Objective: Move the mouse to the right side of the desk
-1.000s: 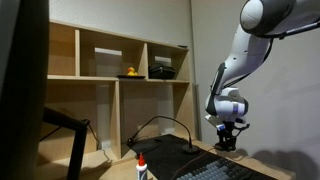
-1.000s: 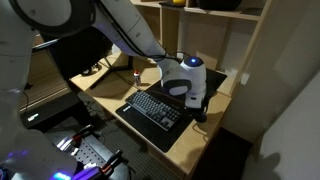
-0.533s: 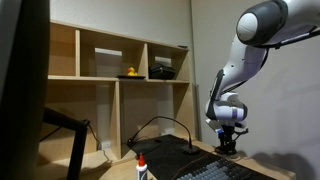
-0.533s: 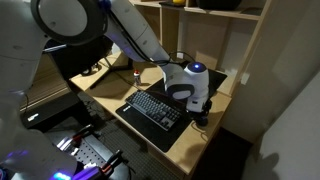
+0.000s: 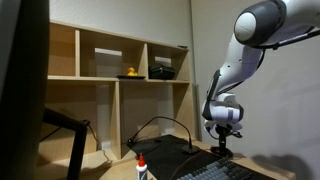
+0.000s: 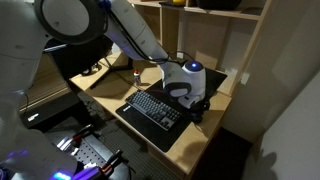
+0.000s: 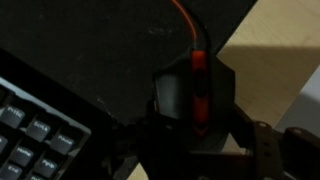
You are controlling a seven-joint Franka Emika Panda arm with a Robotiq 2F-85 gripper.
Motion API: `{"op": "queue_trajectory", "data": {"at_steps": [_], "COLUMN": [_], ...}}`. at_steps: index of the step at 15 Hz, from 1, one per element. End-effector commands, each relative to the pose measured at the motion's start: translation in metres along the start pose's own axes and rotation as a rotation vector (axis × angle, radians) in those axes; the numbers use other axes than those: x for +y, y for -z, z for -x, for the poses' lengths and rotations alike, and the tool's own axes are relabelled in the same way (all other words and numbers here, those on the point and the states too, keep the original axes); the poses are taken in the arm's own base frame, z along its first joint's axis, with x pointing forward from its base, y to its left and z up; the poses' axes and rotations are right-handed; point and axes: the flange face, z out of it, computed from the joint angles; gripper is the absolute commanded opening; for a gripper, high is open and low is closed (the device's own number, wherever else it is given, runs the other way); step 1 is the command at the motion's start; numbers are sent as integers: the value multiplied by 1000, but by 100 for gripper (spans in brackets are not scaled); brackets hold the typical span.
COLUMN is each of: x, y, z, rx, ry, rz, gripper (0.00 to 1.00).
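Dark mat, keyboard alongside. End effector clamped on mouse; grasp looks done. Next: shift it twd table's right side w/o snagging cable.

Your mouse: dark, near-black body, bright red-orange strip down middle, orange cable running off its nose toward top of wrist view. Sits flat, right way up, nose pointing away from camera. Desk: wide flat pale wood top, matte. Mouse parked right at dark mat's edge, one flank just beside line where dark surface meets pale wood.
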Motion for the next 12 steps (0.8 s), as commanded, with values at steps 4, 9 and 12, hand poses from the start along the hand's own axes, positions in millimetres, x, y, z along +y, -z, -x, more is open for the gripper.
{"op": "queue_trajectory", "data": {"at_steps": [4,9,12], "x": [-2,2,4], "y": [3,5,7], "z": [5,-5,-2], "rx": [-20,90,117], "ry": [-107,-267,-382], "rz": [-23,-44,-74], "gripper": [70,45,45]}}
